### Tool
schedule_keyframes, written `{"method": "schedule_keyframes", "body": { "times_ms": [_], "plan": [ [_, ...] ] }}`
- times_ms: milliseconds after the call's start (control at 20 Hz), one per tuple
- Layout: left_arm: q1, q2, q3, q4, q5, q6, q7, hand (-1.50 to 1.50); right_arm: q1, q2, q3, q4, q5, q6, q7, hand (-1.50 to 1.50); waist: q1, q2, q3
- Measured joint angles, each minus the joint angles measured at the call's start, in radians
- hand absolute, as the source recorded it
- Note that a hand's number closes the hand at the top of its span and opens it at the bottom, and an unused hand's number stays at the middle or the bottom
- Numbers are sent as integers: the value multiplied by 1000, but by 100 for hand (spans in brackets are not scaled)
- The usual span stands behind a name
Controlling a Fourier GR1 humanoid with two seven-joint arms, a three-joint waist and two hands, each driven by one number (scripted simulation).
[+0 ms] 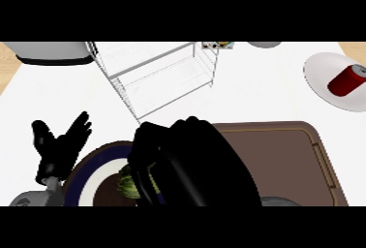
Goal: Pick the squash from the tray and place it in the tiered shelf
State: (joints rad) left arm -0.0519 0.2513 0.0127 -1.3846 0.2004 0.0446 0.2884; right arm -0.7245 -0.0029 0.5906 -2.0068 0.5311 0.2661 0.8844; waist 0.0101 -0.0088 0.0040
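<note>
While curled over squash (129, 186) | right hand (193, 160) nearer, shelf (160, 77) up-left | left hand (61, 145) open, resting

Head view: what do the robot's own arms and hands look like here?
Both hands are matte black with slender fingers: the left hand shows fingers and a thumb; the right hand shows as a broad black mass. A rounded grey forearm joins the left. No cables or markings visible.

Shelf (163, 77) looks like thin white wire, prob. metal; tray (286, 155) is matt brown w/ a smooth face. Can (346, 80) is glossy red, plate (323, 77) under it smooth white, hands (61, 143) matt black.
</note>
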Motion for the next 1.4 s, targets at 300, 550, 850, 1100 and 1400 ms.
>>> {"method": "schedule_keyframes", "body": {
  "times_ms": [300, 550, 850, 1100, 1400],
  "plan": [
    [-2, -10, -1, 5, -16, 4, -18, 0, -273, -1, -214, 91, -99, 13, 80, 150, 0, 2, 0],
    [5, -13, 2, 3, -20, -6, -36, 0, -461, -13, -382, 261, -147, 25, 73, 150, 3, 4, 0],
    [-5, -26, 4, 11, -29, 0, -37, 0, -617, -47, -497, 490, -136, 17, 4, 150, 5, 6, 1],
    [-1, -28, 5, 3, -33, -6, -40, 0, -705, -82, -559, 681, -140, 21, -106, 150, 9, 8, 1],
    [-15, -19, 15, 1, -21, -24, -5, 0, -766, -110, -568, 894, -119, 36, -270, 150, 14, 12, 0]
  ]
}}
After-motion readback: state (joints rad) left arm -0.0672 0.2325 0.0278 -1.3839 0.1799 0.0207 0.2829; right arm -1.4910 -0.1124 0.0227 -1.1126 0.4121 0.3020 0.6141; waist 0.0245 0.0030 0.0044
